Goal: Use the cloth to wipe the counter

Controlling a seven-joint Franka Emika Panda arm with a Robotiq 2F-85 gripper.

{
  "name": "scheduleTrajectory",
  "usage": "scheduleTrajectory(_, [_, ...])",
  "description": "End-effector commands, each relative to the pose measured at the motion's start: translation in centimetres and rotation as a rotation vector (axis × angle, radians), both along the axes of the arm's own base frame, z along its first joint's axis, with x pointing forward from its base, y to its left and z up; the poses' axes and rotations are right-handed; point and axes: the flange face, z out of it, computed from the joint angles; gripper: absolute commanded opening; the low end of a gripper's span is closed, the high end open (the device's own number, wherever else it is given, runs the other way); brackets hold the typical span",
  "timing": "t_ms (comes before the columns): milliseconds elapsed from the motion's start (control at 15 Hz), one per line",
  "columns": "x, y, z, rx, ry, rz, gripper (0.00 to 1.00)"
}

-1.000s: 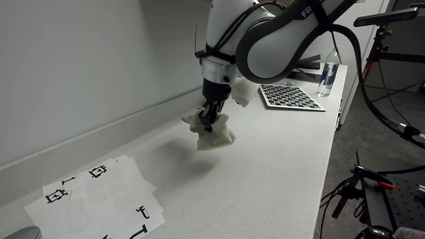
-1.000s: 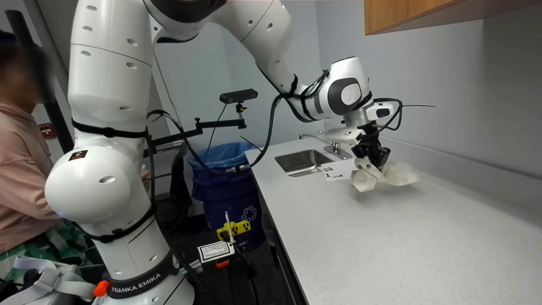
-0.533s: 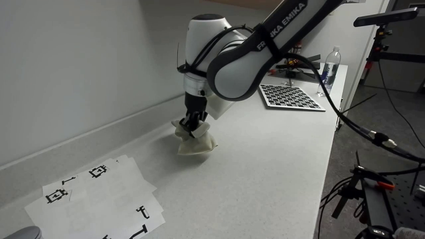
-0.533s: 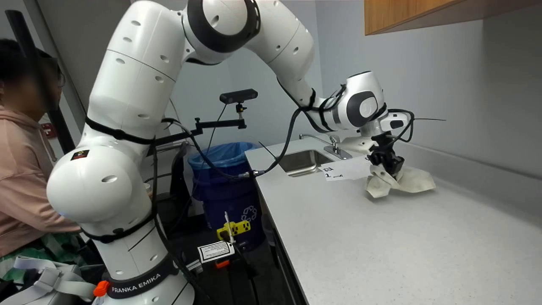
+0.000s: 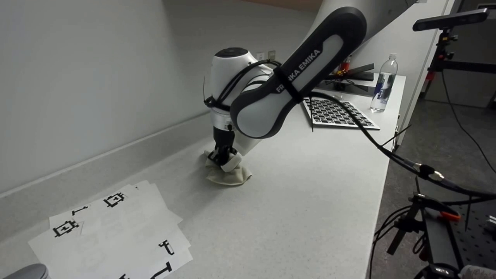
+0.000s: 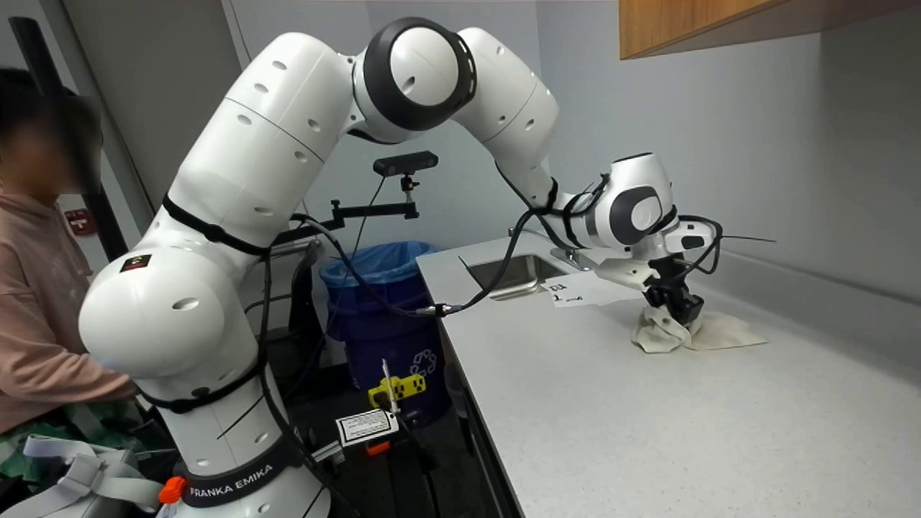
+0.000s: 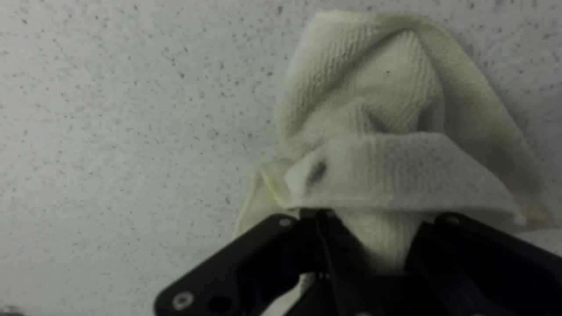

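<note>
The pincer (image 7: 378, 228), clamped on the cloth (image 5: 229, 176), has lowered it onto the counter (image 6: 647, 432), so wiping can probably begin

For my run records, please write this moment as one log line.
task: wipe counter | claw: closed on cloth | cloth: bunched, touching counter | papers: on counter, apart from cloth
</note>
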Motion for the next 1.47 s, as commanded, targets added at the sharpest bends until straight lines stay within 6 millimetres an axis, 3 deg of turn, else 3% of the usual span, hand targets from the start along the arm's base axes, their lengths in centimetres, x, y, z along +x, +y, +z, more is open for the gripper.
scheduleTrajectory(0, [-0.7, -0.6, -1.2, 0.025, 0.031, -0.03, 0.04])
scheduleTrajectory(667, [-10.3, -2.0, -2.0, 0.023, 0.172, 0.032, 0.04])
scheduleTrajectory(1133, [-16.7, -5.6, -1.6, 0.037, 0.205, 0.009, 0.04])
scheduleTrajectory(1400, [-18.5, -7.3, -0.7, 0.052, 0.194, -0.001, 0.04])
